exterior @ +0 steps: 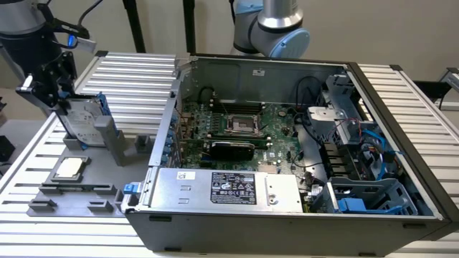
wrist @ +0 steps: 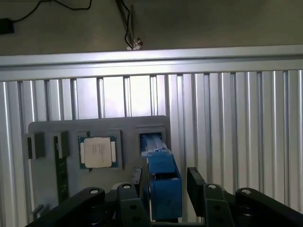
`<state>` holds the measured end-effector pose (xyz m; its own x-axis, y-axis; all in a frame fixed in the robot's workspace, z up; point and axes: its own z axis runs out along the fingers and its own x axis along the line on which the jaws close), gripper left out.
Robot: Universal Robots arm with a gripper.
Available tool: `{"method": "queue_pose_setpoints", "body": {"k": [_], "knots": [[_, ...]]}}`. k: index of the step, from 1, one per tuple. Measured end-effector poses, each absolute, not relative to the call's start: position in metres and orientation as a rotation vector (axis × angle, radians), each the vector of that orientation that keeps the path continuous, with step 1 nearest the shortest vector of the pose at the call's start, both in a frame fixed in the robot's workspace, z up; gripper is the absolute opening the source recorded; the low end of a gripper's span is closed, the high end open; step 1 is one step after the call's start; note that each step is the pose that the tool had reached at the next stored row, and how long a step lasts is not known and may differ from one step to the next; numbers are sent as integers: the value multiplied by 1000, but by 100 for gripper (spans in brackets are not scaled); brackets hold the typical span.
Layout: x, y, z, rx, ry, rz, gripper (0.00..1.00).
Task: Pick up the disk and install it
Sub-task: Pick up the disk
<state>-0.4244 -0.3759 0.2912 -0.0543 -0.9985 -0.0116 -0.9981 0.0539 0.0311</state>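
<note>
My claw [exterior: 59,102] hangs in the upper left of the exterior view, over the slatted metal table [exterior: 136,70] beside the open computer case [exterior: 258,70]. Its jaws are spread apart. From the wrist view, my claw [wrist: 165,182] straddles the top edge of the disk [wrist: 161,165]. One black finger [wrist: 195,179] stands on each side of the blue rail, with a thin gap on both sides, so nothing is gripped.

The disk [exterior: 80,121] stands upright on its edge in a grey stand [exterior: 109,141], just under my claw and left of the case. Its silver face with the white label is turned toward the exterior camera, and its blue rail [exterior: 100,105] runs up the side nearer the case. The stand sits on a grey plate [exterior: 43,207] lying on the table.

On that same plate, toward the lower left of the exterior view, a square silver chip [exterior: 70,167] lies flat in its pocket. In the wrist view the chip [wrist: 98,152] is just beside the slot that holds the disk.

Inside the case I see the green circuit board [exterior: 237,115], a grey power box [exterior: 229,188] along the near wall, and a blue drive cage [exterior: 366,201] at the lower right.
</note>
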Motion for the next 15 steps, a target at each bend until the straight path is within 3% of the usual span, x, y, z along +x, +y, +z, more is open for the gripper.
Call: {"method": "queue_pose_setpoints", "body": {"k": [15], "knots": [[-426,-376,286,2179,-2258,-33,51]]}}
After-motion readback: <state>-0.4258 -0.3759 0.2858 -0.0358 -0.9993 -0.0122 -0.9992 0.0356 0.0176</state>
